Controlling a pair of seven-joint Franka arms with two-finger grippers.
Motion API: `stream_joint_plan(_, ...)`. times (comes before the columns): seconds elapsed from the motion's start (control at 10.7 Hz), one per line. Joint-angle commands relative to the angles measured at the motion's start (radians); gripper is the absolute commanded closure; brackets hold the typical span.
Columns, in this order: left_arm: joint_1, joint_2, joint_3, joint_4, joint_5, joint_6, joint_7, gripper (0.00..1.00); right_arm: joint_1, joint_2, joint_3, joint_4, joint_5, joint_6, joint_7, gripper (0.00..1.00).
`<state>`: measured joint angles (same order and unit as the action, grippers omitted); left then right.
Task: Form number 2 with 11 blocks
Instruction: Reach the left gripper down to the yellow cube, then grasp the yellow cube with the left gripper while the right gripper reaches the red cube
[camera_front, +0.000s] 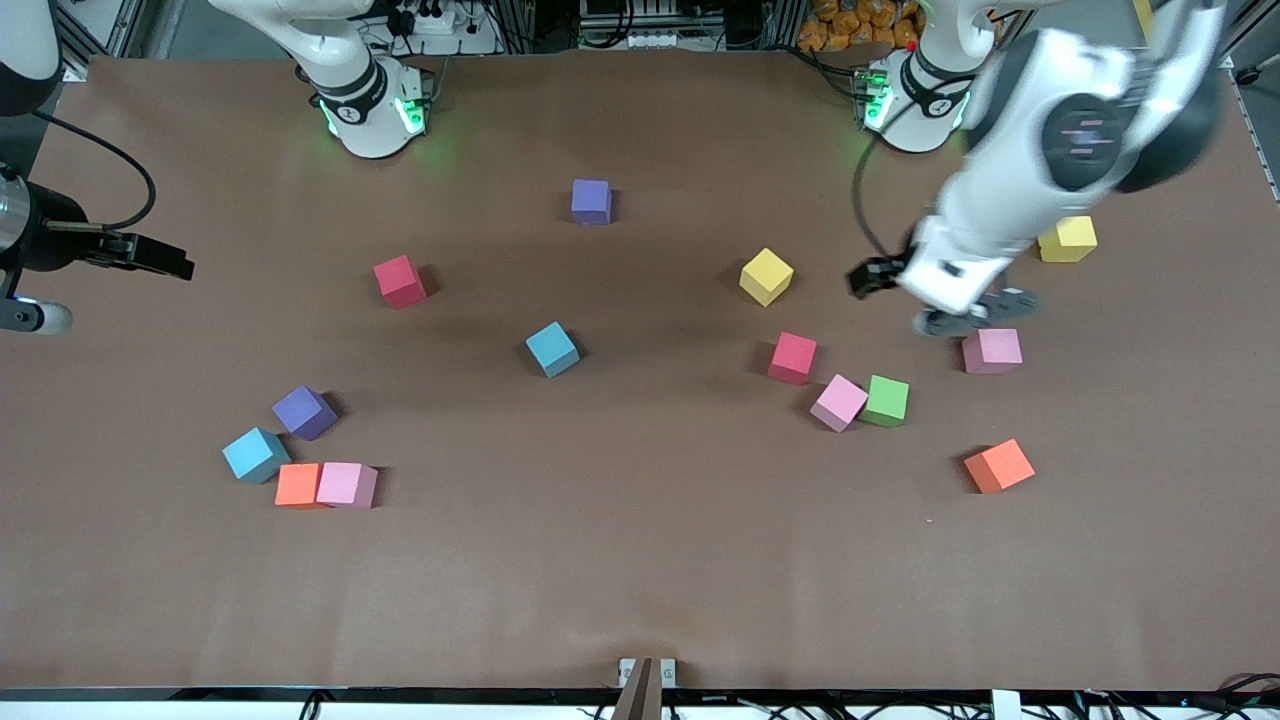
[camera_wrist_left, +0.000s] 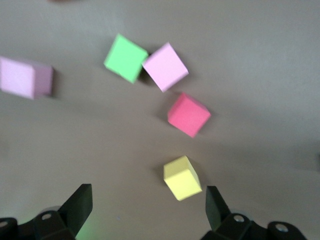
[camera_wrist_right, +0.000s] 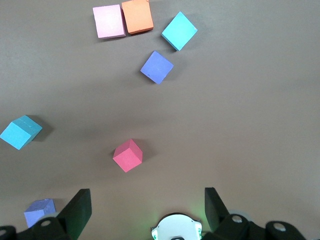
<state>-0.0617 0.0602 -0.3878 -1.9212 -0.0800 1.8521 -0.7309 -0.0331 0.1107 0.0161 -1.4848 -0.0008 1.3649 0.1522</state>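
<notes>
Several foam blocks lie scattered on the brown table. Toward the left arm's end are a yellow block (camera_front: 766, 276) (camera_wrist_left: 182, 177), a red one (camera_front: 792, 357) (camera_wrist_left: 189, 114), a pink one (camera_front: 838, 402) (camera_wrist_left: 165, 66) touching a green one (camera_front: 886, 400) (camera_wrist_left: 126, 58), another pink (camera_front: 992, 350) (camera_wrist_left: 25, 77), an orange (camera_front: 999, 465) and a second yellow (camera_front: 1067, 239). My left gripper (camera_front: 975, 312) (camera_wrist_left: 147, 200) hangs open and empty above the table beside the pink block. My right gripper (camera_front: 150, 260) (camera_wrist_right: 147, 200) waits open, high up at the right arm's end.
Toward the right arm's end lie a red block (camera_front: 400, 281) (camera_wrist_right: 127, 155), two purple blocks (camera_front: 591, 201) (camera_front: 304, 412), two light blue ones (camera_front: 552, 349) (camera_front: 256, 455), and an orange (camera_front: 298, 485) touching a pink (camera_front: 346, 485). Both arm bases (camera_front: 370, 110) stand along the table's edge farthest from the front camera.
</notes>
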Motion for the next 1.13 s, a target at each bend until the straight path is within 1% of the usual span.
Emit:
stream_joint_plan(0.0, -0.022, -0.039, -0.045, -0.184, -0.047, 0.155, -0.169, 0.00, -0.007, 0.000, 0.005, 0.012, 0.015, -0.012, 0.013, 0.00)
stream_joint_plan(0.19, -0.033, -0.040, -0.135, -0.312, -0.046, 0.284, -0.324, 0.00, -0.001, 0.001, 0.007, 0.014, 0.019, -0.004, 0.010, 0.00)
stream_joint_plan(0.28, -0.046, -0.040, -0.160, -0.355, -0.046, 0.335, -0.390, 0.00, 0.013, 0.001, 0.008, 0.014, 0.031, 0.003, 0.013, 0.00)
stream_joint_plan(0.38, -0.049, -0.037, -0.164, -0.404, -0.049, 0.390, -0.450, 0.00, 0.054, 0.003, 0.007, 0.029, 0.024, 0.026, 0.012, 0.00)
stream_joint_plan(0.47, -0.061, -0.036, -0.166, -0.477, -0.049, 0.471, -0.509, 0.00, 0.071, 0.003, 0.007, 0.031, 0.024, 0.031, 0.013, 0.00)
stream_joint_plan(0.56, -0.081, -0.036, -0.167, -0.546, -0.049, 0.557, -0.527, 0.00, 0.071, 0.024, 0.007, 0.031, 0.034, 0.040, 0.012, 0.00)
stream_joint_plan(0.66, -0.085, -0.031, -0.171, -0.576, -0.049, 0.603, -0.544, 0.00, 0.093, 0.050, 0.007, 0.037, 0.036, 0.045, 0.013, 0.00)
stream_joint_plan(0.75, -0.089, -0.014, -0.184, -0.587, -0.049, 0.642, -0.564, 0.00, 0.104, 0.061, 0.007, 0.037, 0.068, 0.066, 0.015, 0.00)
stream_joint_plan(0.84, -0.095, 0.016, -0.193, -0.591, -0.049, 0.692, -0.600, 0.00, 0.119, 0.063, 0.007, 0.037, 0.100, 0.097, 0.013, 0.00)
stream_joint_plan(0.94, -0.118, 0.048, -0.194, -0.593, -0.047, 0.741, -0.636, 0.00, 0.145, 0.063, 0.007, 0.035, 0.110, 0.109, 0.015, 0.00)
stream_joint_plan(1.03, -0.121, 0.073, -0.194, -0.593, -0.046, 0.775, -0.650, 0.00, 0.150, 0.063, 0.007, 0.029, 0.137, 0.137, 0.015, 0.00)
